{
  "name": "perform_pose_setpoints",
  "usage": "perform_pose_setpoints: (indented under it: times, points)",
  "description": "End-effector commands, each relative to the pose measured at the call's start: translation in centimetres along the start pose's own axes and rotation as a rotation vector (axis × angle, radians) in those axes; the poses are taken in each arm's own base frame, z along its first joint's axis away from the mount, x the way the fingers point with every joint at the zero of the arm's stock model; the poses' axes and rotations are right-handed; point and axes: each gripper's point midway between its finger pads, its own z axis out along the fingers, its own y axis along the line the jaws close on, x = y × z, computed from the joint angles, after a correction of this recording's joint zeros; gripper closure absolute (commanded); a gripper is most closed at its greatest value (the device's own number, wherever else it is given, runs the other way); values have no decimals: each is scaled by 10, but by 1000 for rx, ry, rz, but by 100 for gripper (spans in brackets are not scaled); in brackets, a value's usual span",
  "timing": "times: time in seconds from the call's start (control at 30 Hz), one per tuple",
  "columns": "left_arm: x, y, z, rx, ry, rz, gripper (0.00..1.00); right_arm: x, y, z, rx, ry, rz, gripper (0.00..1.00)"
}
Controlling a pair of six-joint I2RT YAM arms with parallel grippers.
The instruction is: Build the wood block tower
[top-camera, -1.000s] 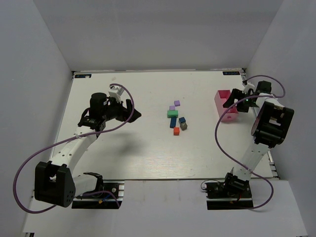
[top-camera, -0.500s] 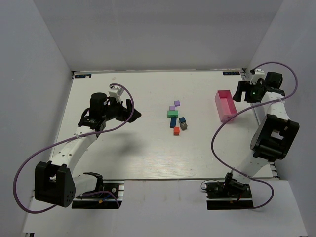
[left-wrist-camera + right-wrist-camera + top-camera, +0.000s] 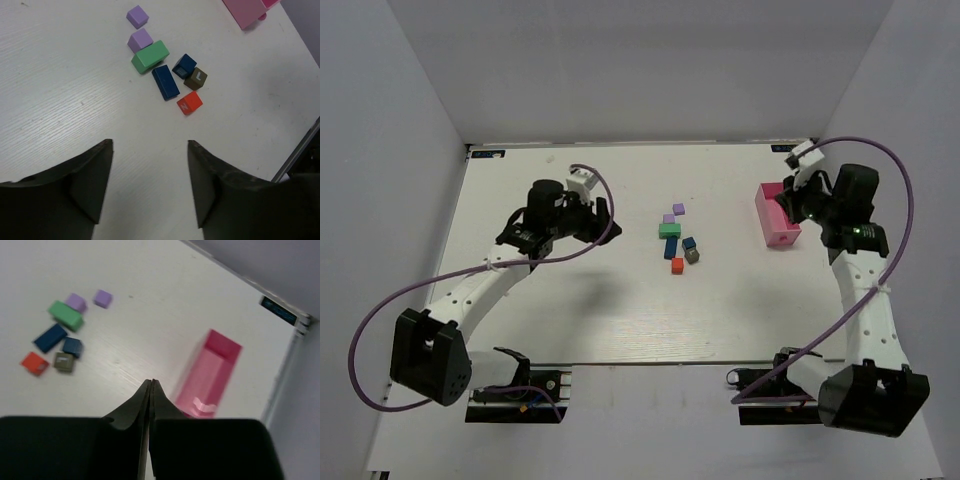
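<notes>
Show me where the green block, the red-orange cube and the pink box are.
green block (image 3: 150, 56), left wrist view, on its top face.
red-orange cube (image 3: 189, 102), left wrist view, on its top face.
pink box (image 3: 781, 238), top external view, on its near end wall.

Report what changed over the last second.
The left tool moved inward toward the wood blocks. The right tool swung away from the pink box, came back near it and shut empty. Blocks and box stayed put.
</notes>
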Motion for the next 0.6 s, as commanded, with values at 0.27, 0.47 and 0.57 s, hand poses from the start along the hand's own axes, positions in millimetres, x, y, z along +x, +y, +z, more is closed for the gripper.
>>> perform_pose_setpoints:
  times: [0.27, 0.47, 0.57]
  points:
    - [11, -24, 48, -104, 220, 325, 69, 14, 129, 6, -537, -34, -129, 75]
    - [32, -27, 92, -90, 322, 472, 37, 22, 148, 11, -566, -57, -192, 59]
    - [27, -24, 111, -101, 359, 519, 36, 22, 152, 10, -567, -67, -197, 59]
